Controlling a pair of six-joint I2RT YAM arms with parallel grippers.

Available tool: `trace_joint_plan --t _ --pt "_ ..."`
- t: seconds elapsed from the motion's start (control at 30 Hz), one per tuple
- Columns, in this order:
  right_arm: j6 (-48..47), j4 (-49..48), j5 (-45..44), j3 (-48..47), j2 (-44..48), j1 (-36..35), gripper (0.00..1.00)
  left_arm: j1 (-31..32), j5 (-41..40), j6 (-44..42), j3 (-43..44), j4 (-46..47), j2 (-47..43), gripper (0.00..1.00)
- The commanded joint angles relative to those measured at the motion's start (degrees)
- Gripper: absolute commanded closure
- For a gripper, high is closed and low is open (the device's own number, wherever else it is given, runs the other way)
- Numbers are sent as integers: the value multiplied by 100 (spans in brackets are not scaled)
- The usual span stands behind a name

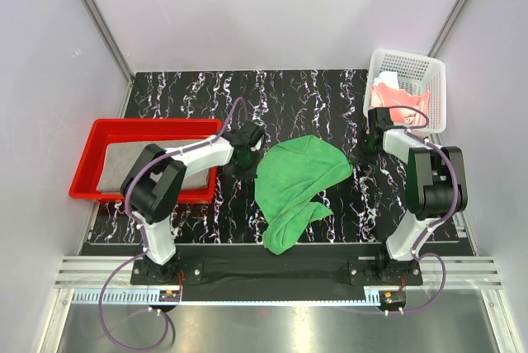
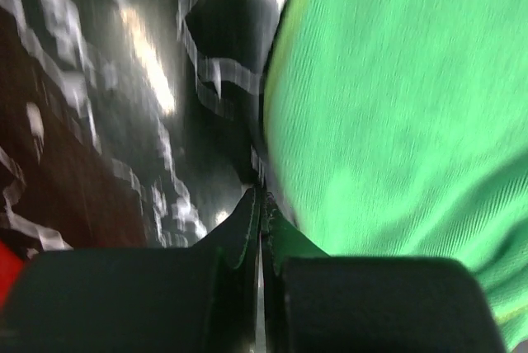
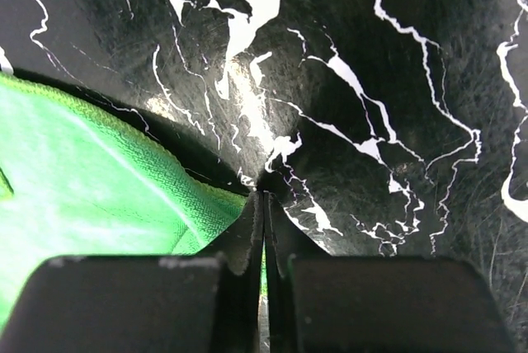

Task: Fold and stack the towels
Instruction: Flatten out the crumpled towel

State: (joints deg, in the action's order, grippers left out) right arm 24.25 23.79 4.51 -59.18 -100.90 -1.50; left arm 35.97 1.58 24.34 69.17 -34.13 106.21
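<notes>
A bright green towel (image 1: 297,184) lies crumpled in the middle of the black marbled table. My left gripper (image 1: 245,159) is low at the towel's upper left edge. In the blurred left wrist view its jaws (image 2: 262,192) are shut, and the green towel's (image 2: 396,105) edge runs into the tips. My right gripper (image 1: 367,151) is at the towel's right corner. Its jaws (image 3: 264,196) are shut, with the green towel (image 3: 82,171) showing between them. A grey towel (image 1: 124,167) lies flat in the red tray. A salmon-pink towel (image 1: 392,101) is bunched in the white basket.
The red tray (image 1: 87,167) sits at the table's left edge, close behind my left arm. The white perforated basket (image 1: 429,72) stands at the back right corner, just beyond my right gripper. Bare black marbled table (image 1: 289,97) stretches behind the green towel.
</notes>
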Motion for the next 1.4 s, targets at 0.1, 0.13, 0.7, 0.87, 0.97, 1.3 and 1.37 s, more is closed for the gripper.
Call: trace_joint_plan --t 0.1,0.13,0.7,0.87,0.97,1.3,1.37 --pt "-439 -515 1084 -480 -69 53 100 691 -194 922 -834 275 -1409 100" --pt "-430 -699 1652 -542 -96 53 100 771 -54 976 -843 275 -1471 100" --pt "273 -707 58 476 923 79 100 500 -564 -93 701 203 -655 83" --pt "466 -1008 295 776 888 71 100 517 -395 -2287 1581 512 -270 68" --pt "563 -1148 524 855 871 71 100 534 -361 -3195 1898 767 143 66" --pt "634 -1342 963 882 809 62 100 876 -492 -4683 3998 109 2042 67" --pt "616 -1325 990 829 739 71 100 921 -397 -4780 4323 29 2341 66"
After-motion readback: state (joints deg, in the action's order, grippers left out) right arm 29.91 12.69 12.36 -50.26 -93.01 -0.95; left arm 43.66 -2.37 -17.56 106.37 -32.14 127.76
